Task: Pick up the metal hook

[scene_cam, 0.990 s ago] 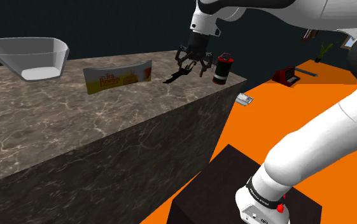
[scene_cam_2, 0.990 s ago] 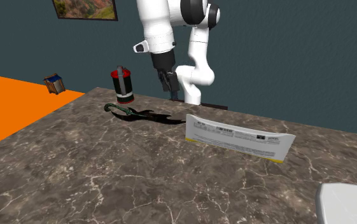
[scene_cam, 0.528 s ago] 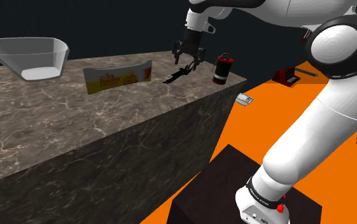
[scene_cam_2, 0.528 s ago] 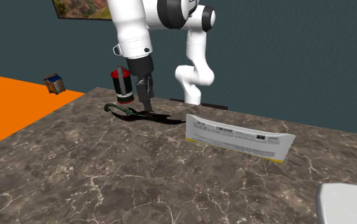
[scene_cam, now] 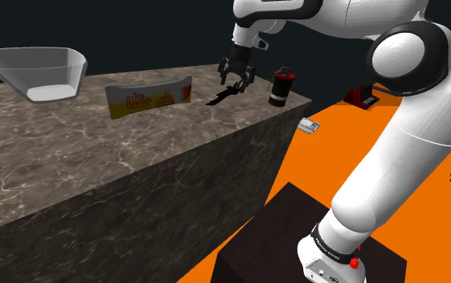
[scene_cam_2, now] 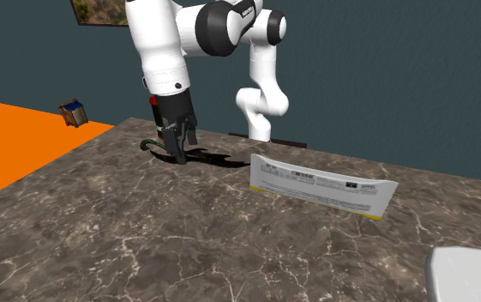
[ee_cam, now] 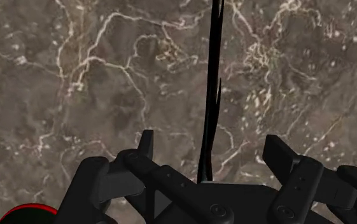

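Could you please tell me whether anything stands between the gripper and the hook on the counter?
Nothing visible does. The open gripper hangs just above the dark hook, which lies on the bare marbled counter. The red-and-black canister stands off to one side, clear of the way down.

- It looked like a room in a home: a dark teal wall [scene_cam_2: 401,77] carried a framed picture [scene_cam_2: 101,10].
- An orange floor [scene_cam: 392,137] ran beside a brown, marble-patterned surface [scene_cam_2: 144,249] built like a solid counter.
- A small box [scene_cam_2: 73,112] sat on the floor near the wall.
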Available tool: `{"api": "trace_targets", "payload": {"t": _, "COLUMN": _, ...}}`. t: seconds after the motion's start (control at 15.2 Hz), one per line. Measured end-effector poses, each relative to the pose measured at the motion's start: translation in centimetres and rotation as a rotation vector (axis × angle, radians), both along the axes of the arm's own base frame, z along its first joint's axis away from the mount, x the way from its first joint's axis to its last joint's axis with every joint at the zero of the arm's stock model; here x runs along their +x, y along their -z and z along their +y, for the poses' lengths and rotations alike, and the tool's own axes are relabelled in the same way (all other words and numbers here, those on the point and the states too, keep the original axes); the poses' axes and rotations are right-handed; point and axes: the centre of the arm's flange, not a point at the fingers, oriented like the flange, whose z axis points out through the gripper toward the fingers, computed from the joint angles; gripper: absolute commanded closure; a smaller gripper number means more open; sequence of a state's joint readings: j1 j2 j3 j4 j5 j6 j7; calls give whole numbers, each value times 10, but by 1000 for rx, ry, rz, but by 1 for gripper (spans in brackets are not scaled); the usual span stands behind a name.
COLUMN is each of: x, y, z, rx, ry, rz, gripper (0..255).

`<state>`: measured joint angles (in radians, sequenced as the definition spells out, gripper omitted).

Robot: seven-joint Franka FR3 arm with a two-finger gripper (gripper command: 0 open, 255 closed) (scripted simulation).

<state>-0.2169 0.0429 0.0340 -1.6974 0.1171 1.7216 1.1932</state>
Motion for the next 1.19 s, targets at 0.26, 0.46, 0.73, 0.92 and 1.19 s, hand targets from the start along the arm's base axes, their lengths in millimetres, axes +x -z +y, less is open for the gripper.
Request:
{"api": "trace_targets", "payload": {"t": 0.26, "x": 0, "y": 13, "z": -1, "rx": 0, "ry": 1, "rz": 0, "gripper": 255}}
{"api": "trace_targets", "payload": {"t": 0.46, "x": 0, "y": 14, "z": -1, "rx": 0, "ry": 1, "rz": 0, "gripper": 255}}
{"api": "trace_targets", "payload": {"t": 0.73, "x": 0, "y": 14, "z": -1, "rx": 0, "ry": 1, "rz": 0, "gripper": 255}}
{"api": "trace_targets", "payload": {"t": 0.92, "x": 0, "y": 13, "z": -1, "rx": 0, "ry": 1, "rz": 0, "gripper": 255}}
{"api": "trace_targets", "payload": {"t": 1.19, "x": 0, "y": -3, "z": 0, "rx": 0, "ry": 1, "rz": -1, "gripper": 255}}
